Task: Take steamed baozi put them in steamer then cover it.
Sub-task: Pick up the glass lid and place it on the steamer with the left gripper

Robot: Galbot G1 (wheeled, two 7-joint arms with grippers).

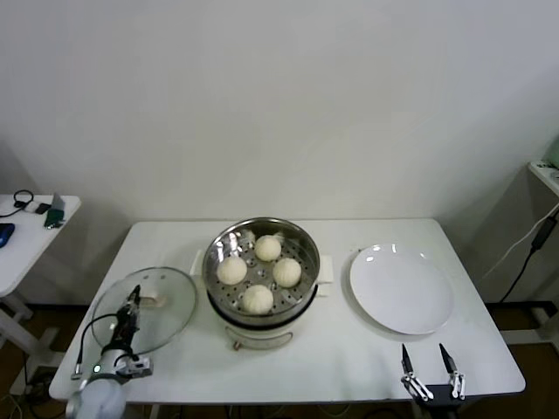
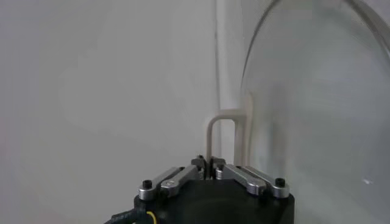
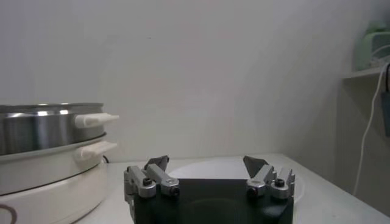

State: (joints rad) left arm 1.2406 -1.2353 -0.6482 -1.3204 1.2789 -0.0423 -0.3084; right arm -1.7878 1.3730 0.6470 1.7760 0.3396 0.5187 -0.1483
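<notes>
Four cream-white baozi [image 1: 258, 298] lie in the shiny steel steamer [image 1: 220, 240] on its white pot base at the table's middle; the steamer also shows in the right wrist view [image 3: 42, 128]. The glass lid [image 1: 170, 305] lies to the steamer's left. My left gripper [image 1: 133, 301] is shut on the lid's white handle [image 2: 220, 115], its jaws pinched on one leg of the loop [image 2: 210, 161], with the glass [image 2: 317, 109] beside it. My right gripper [image 1: 429, 365] is open and empty [image 3: 206, 163] at the table's front right edge.
An empty flat white plate [image 1: 402, 288] lies to the right of the steamer, just beyond my right gripper. A small side table [image 1: 35, 218] with cables stands at far left. A shelf [image 1: 546, 170] with a hanging cord is at far right.
</notes>
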